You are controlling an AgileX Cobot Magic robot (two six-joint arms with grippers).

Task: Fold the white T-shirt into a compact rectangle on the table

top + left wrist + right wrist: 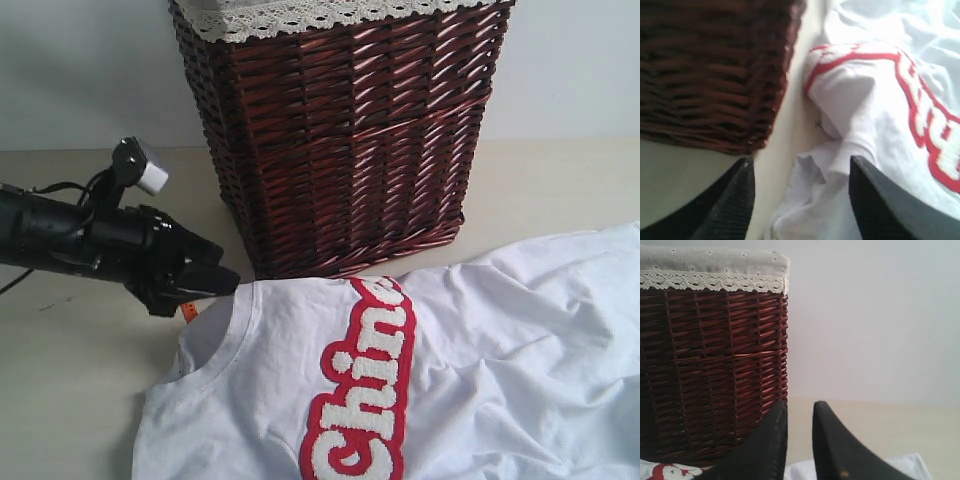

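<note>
1. Setup: white T-shirt (pixel 480 340) is lying rumpled on the table (pixel 70 380), front up, just beside the wicker basket (pixel 340 140). In the left wrist view a thin strip of bare table is showing betw. them. Shirt is running off the lower and right edges of the ext. view, so its full extent can't be told.
2. Left gripper (pixel 228 272) is hovering at the collar (pixel 225 340), next to the orange neck tag (pixel 189 311). Its fingers are standing spread, with bunched cloth lying under the gap and nothing pinched.
3. Right gripper (pixel 800 405) is pointing level past the basket, toward the wall. Its fingers are standing slightly apart w/ nothing betw. them.
4. Step in hand (judgement): prob. grabbing the collar/shoulder edge to pull the shirt flat before any fold. No fold is looking done yet.
5. Doing it well (judgement):
   - Lowering until the fingers are straddling the hem ridge, not the loose wrinkle beside it.
   - Pinching the seam, since thicker cloth is likelier to hold.
   - Dragging away from the basket, which is crowding that side.
   - Bringing the right arm in on the far shoulder so tension is evening out.
6. Writing: fuzzy white lettering (pixel 365 400) on a red band is reading "Chin". The next letter is partly hidden by a crease, poss. "e".
7. Neck tag print is too small to read. No brand is showing anywhere.
</note>
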